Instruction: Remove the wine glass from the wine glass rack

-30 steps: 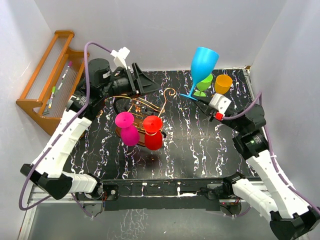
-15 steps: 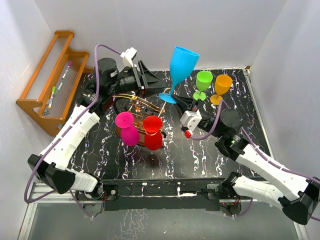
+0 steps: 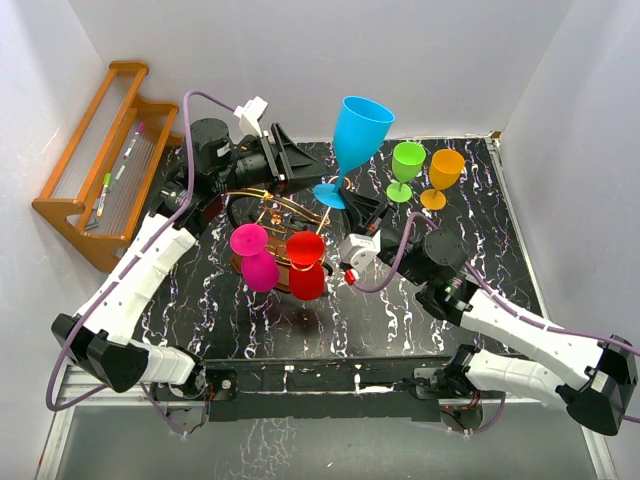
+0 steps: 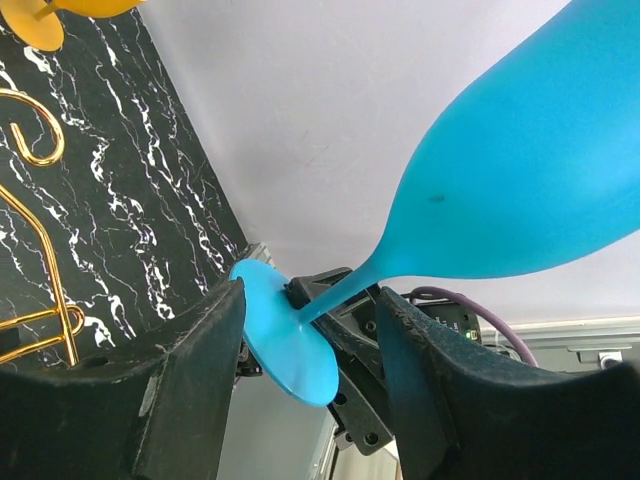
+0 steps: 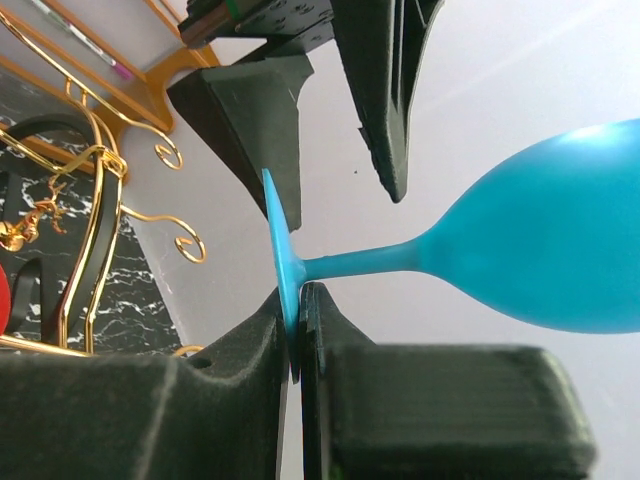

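Blue wine glass point(image 3: 360, 125) has swung left, clear of the wine glass rack point(image 3: 283, 208). The right gripper point(image 5: 298, 310) pinches its foot, and the left gripper point(image 4: 310, 340), jaws spread, is now just short of it.

Top view is bright, even and diffuse, with a soft shadow on the table point(image 3: 260, 320) at 6 o'clock of the red glass point(image 3: 306, 268). In both wrist views the fingers point(image 4: 190, 390) are dark and blurred along 6 o'clock. White glare sits on the blue glass point(image 5: 560, 250) at 2 o'clock, right wrist.
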